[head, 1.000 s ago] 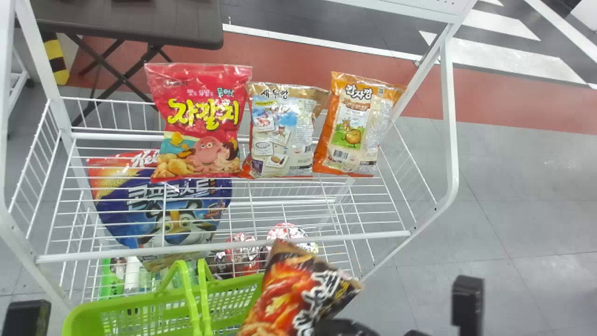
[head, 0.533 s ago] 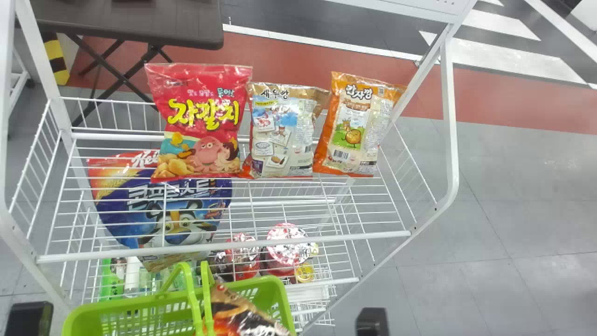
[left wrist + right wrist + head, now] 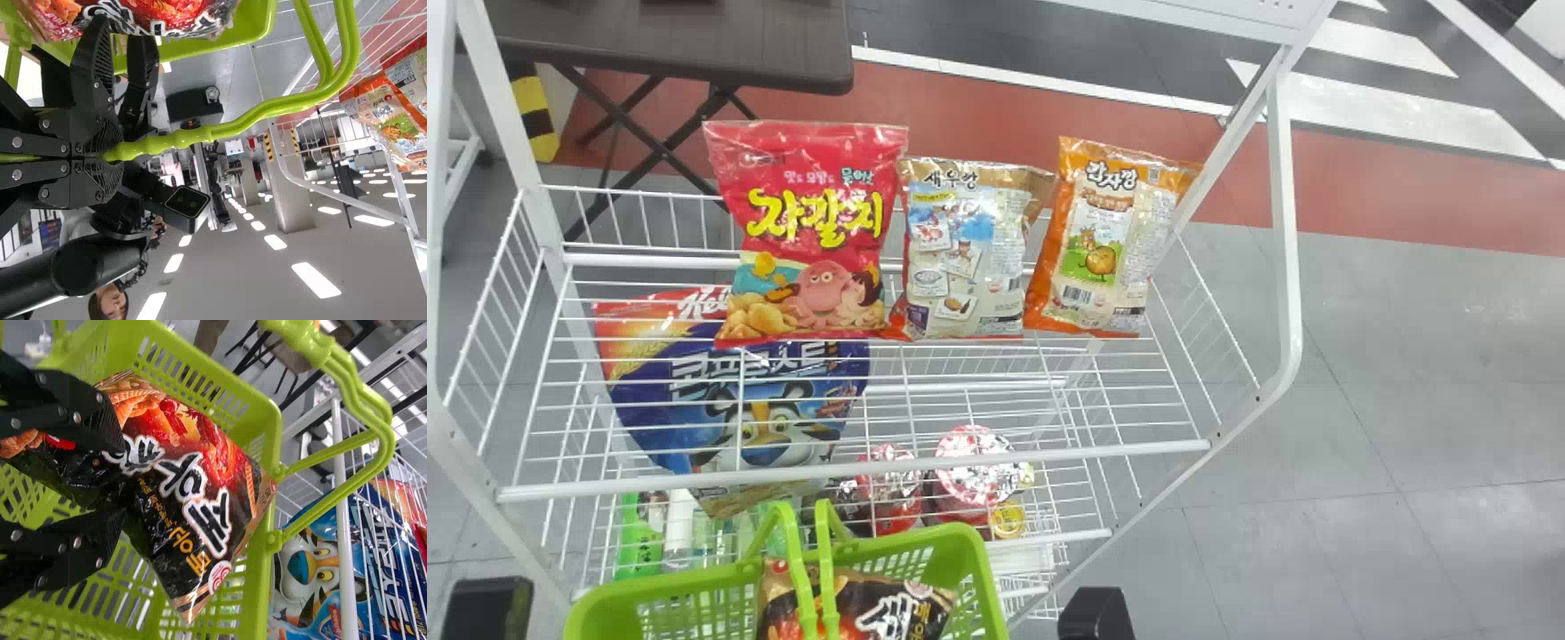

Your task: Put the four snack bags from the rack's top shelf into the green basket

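Right black gripper [image 3: 123,480] gapes wide over the green plastic basket [image 3: 259,587], at the shiny black-and-red snack bag [image 3: 220,460] inside. It should rise straight, clearing the green handles [image 3: 330,358].

Everything of the robot is black: the left gripper [image 3: 112,152] has flat linkage bars with silvery round screws [image 3: 17,142] and latticed pads [image 3: 105,179], and the right gripper [image 3: 123,485] has studded, tapering fingers [image 3: 50,407]. A boxy housing [image 3: 187,203] bears a glossy, pale-rimmed, round-cornered window, near a smooth cylindrical arm section [image 3: 33,283].
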Robot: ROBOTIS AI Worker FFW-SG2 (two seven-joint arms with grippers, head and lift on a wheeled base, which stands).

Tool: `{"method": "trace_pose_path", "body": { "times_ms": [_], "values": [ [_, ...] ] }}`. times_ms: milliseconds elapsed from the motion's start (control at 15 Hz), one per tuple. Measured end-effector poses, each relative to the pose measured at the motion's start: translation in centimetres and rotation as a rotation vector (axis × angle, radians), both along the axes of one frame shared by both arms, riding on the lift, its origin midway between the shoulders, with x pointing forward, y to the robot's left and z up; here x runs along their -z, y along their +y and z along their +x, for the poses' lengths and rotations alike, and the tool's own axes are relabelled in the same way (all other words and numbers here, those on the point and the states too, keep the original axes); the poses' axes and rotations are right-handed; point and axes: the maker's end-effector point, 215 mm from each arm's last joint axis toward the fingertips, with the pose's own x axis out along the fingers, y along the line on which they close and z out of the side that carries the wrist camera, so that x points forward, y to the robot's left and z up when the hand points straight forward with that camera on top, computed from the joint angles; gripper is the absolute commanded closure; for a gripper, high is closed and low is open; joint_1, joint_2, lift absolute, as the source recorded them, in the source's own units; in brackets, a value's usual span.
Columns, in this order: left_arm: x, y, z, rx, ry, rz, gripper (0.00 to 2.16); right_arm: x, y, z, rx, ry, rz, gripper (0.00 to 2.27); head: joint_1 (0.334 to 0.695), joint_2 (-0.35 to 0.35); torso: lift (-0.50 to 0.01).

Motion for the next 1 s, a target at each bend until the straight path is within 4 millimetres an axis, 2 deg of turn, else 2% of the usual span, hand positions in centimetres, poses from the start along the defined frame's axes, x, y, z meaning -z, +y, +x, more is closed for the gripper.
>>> {"method": "trace_pose_path", "body": {
  "times_ms": [200,400,533,667,800,1000],
  "values": [
    [-0.1,0.0,-0.2,0.0,-0.002,0.001,2.15,0.2,-1.6,1.7,0.031,-0.059,-0.07,0.05,0.695,-0.35,0.0],
    [-0.1,0.1,-0.3,-0.002,-0.002,0.004,2.15,-1.0,-2.7,3.6,0.056,-0.129,-0.069,0.05,0.695,-0.35,0.0],
    [0.0,0.0,-0.3,-0.001,0.0,0.004,2.15,-3.9,-3.8,7.3,0.123,-0.289,-0.063,0.05,0.695,-0.35,0.0],
    [0.0,-0.4,-0.5,0.008,0.003,0.003,2.15,-7.7,-4.4,11.4,0.194,-0.482,-0.049,0.05,0.695,-0.35,0.0],
    [0.1,-0.9,-1.0,0.026,0.005,0.006,2.15,-11.7,-3.5,15.5,0.25,-0.652,-0.004,0.08,0.695,-0.35,0.0],
    [0.4,-1.7,-1.8,0.057,0.01,0.018,2.15,-14.1,-1.5,21.6,0.353,-0.787,-0.014,0.11,0.695,-0.315,0.0]
  ]
}}
